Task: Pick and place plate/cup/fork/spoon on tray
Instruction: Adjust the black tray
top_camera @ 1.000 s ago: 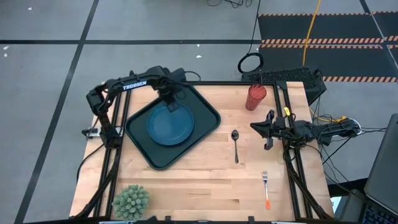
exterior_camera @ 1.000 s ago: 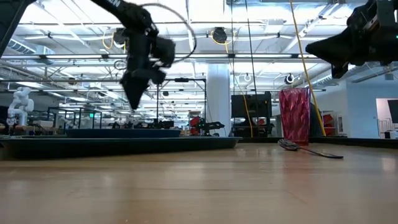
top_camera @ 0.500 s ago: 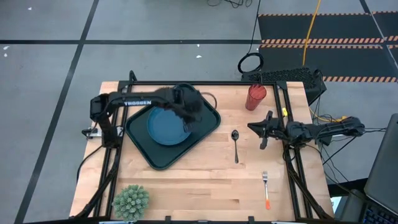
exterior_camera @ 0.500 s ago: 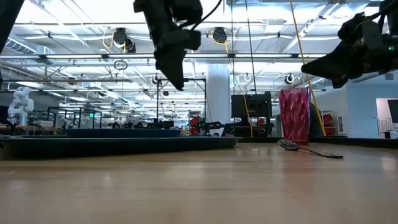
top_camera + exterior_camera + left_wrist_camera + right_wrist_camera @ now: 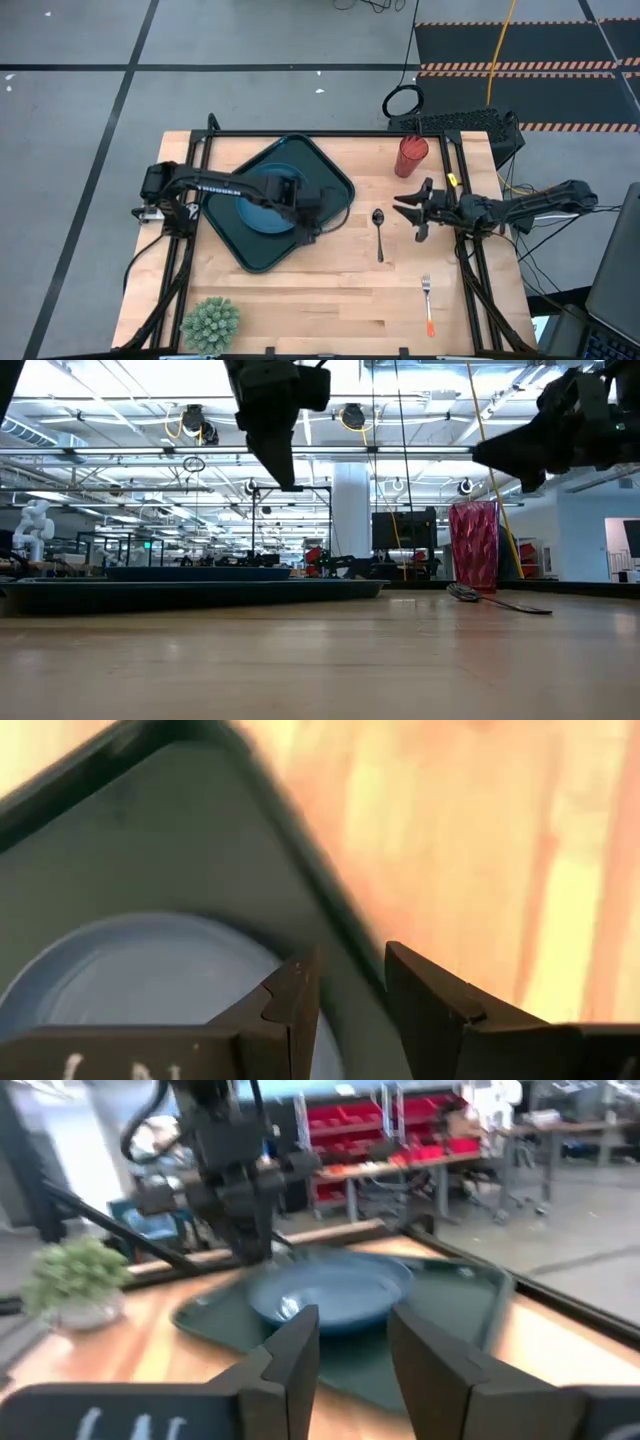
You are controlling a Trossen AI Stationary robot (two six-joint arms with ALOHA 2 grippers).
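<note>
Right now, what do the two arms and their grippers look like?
Both arms are matte black and slim-jointed. The left arm carries white TROSSEN lettering. The left gripper and the right gripper each have two dark, angular fingers with stepped tips. A yellow tag and thin cables show near the right arm.

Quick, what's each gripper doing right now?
Left gripper: open, empty, over the tray edge by the plate.
Right gripper: open, empty, raised near the spoon.

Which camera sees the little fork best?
The high view: the fork lies whole on the table, orange handle and silver tines clear. The low view and both wrist views don't show it.
</note>
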